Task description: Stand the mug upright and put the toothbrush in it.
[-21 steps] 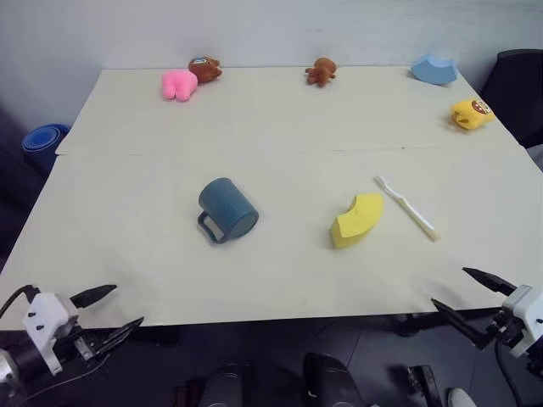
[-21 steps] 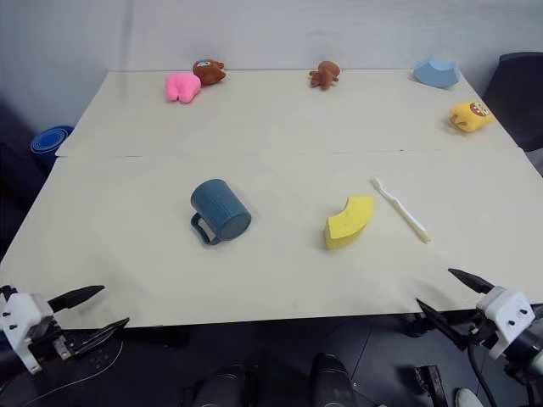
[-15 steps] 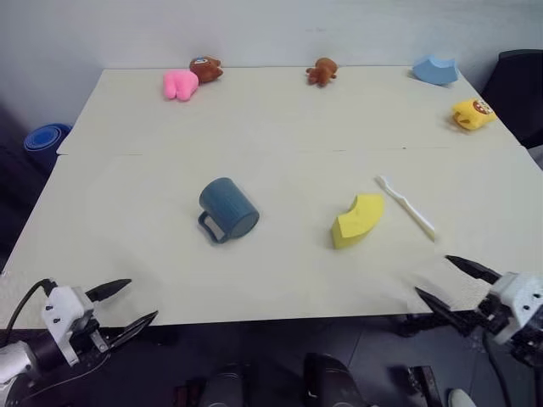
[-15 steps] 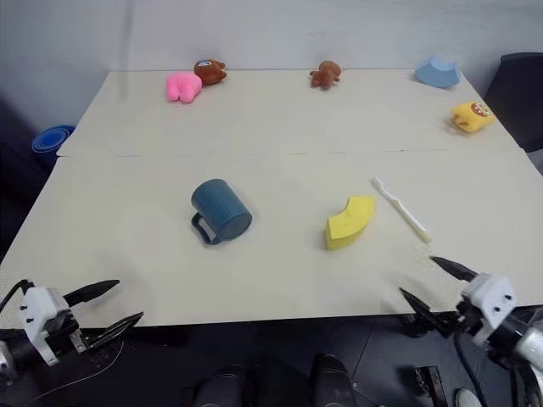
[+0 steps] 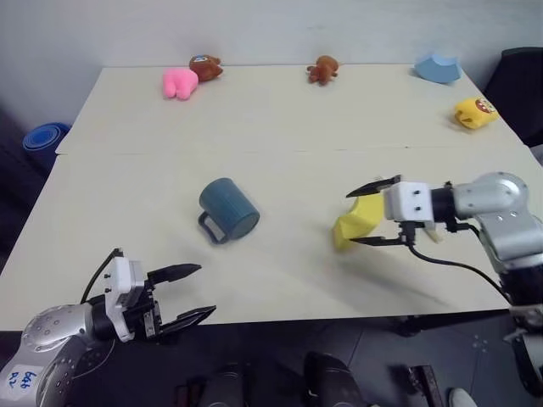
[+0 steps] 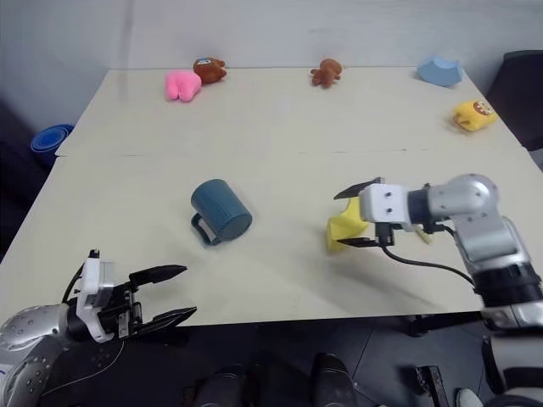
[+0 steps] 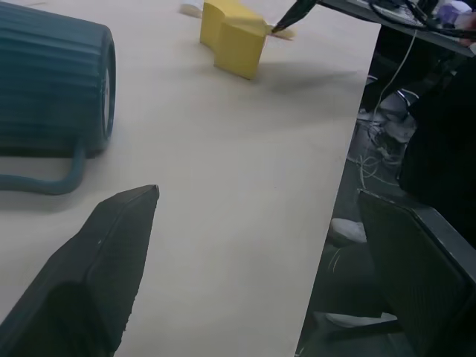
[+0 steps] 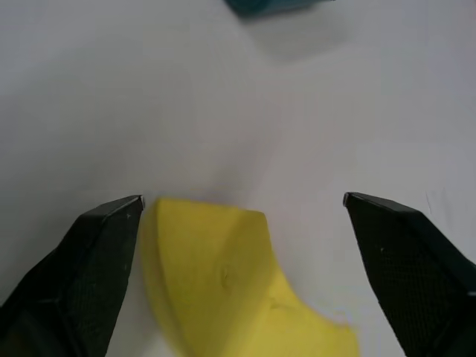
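- Sideways on the table (image 5: 127, 195), the mug (image 5: 227, 209) lies near the middle; its long axis runs diagonally, the mouth toward the far left and the closed base toward the near right.
- Its loop handle rests flat on the tabletop, on the side nearer the robot.
- It is dark teal-blue with fine ribbing along its body.
- The toothbrush (image 6: 423, 235) is mostly hidden behind the right arm; a short pale piece shows just past the yellow sponge wedge (image 5: 356, 220), so its direction cannot be told.
- The right gripper (image 5: 373, 214) hangs over the wedge, fingers spread wide and empty, pointing toward the mug.
- The left gripper (image 5: 188, 292) sits at the near edge, fingers apart, holding nothing.
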You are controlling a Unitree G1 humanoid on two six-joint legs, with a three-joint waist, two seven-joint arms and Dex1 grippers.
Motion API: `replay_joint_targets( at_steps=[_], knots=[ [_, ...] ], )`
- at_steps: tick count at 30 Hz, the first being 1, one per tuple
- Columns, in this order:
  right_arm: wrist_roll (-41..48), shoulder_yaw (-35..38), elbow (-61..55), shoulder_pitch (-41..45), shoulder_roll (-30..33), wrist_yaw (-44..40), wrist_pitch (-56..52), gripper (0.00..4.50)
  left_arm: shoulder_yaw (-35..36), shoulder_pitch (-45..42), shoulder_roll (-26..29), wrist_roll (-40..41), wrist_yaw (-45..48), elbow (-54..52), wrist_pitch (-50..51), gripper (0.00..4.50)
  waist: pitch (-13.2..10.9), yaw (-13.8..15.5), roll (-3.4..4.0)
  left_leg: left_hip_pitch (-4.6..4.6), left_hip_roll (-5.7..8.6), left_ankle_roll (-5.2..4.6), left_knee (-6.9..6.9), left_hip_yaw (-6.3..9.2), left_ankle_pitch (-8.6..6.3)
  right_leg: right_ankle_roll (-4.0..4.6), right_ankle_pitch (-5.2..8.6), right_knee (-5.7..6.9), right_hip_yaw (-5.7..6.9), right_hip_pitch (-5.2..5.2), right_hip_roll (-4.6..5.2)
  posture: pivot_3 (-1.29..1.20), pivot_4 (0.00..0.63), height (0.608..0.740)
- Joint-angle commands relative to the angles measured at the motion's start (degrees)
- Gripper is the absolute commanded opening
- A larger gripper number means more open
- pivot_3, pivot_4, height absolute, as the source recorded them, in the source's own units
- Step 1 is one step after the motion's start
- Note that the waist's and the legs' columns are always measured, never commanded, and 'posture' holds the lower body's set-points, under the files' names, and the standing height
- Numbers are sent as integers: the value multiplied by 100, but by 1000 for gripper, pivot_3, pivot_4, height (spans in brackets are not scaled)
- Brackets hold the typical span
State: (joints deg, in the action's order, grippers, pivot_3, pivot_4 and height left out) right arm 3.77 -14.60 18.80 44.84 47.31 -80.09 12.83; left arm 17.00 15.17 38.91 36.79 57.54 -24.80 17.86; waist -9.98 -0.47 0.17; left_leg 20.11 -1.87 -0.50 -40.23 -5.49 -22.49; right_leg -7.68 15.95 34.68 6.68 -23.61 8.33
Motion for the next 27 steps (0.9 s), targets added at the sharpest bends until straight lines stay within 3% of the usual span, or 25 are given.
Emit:
replay_joint_targets(
  at_steps=[1, 7, 9, 12, 14, 19, 22, 27],
  knots=[
    [-617, -464, 1087, 759, -170, -472, 617, 4482, -32, 1, -33, 56, -83, -221, 13, 4500, 0, -6, 1, 3, 0, 0, -2, -3, 0, 0, 0, -6, 3, 0, 1, 0, 150, 740],
    [-1193, -1072, 2394, 1531, -374, -1146, 736, 4482, -35, 41, -75, 74, -189, -321, 15, 4500, -1, -13, 2, 7, -2, 1, -9, 9, 1, 0, 0, -2, 16, 3, 3, 0, 150, 740],
    [-1284, -1138, 2787, 1696, -456, -1195, 814, 4082, -84, 2, -99, 85, -195, -346, -1, 4500, -1, -42, 2, 6, -2, 3, -9, 8, 2, 0, 0, -2, 17, 4, 3, 0, 150, 740],
    [-1204, -1024, 3122, 1834, -573, -1172, 962, 3130, -161, -76, -130, 107, -196, -392, -1, 4500, -1, -73, 2, 6, -3, 5, -9, 14, 3, 0, 0, 1, 21, 6, 3, 0, 150, 740],
    [-980, -807, 3159, 1864, -579, -1171, 823, 2522, -259, -150, -153, 105, -195, -432, -4, 4500, -1, -103, 2, 6, -3, 5, -9, 18, 3, 0, 0, 4, 22, 6, 3, 0, 150, 740],
    [444, 517, 2497, 1758, -163, -1193, -1250, 2481, -631, -616, -347, 186, -288, -568, 47, 4500, -15, -101, 25, 12, -3, 6, -9, 22, 3, -2, -1, 8, 26, 4, 5, 0, 150, 740],
    [359, 910, 2903, 1866, 662, -766, -2065, 2481, -995, -1048, -535, 227, -371, -659, 138, 4500, -19, -14, 31, 17, 5, 5, -14, 36, 3, -5, -2, 15, 30, 5, 14, 0, 150, 740],
    [-859, 579, 4450, 1791, 1445, 1099, -1485, 2481, -1515, -1644, -795, 72, -434, -585, 86, 4500, -17, 11, 29, 18, 7, 2, -17, 15, 2, -5, -2, -6, 29, 8, 16, 0, 150, 740]
  ],
)
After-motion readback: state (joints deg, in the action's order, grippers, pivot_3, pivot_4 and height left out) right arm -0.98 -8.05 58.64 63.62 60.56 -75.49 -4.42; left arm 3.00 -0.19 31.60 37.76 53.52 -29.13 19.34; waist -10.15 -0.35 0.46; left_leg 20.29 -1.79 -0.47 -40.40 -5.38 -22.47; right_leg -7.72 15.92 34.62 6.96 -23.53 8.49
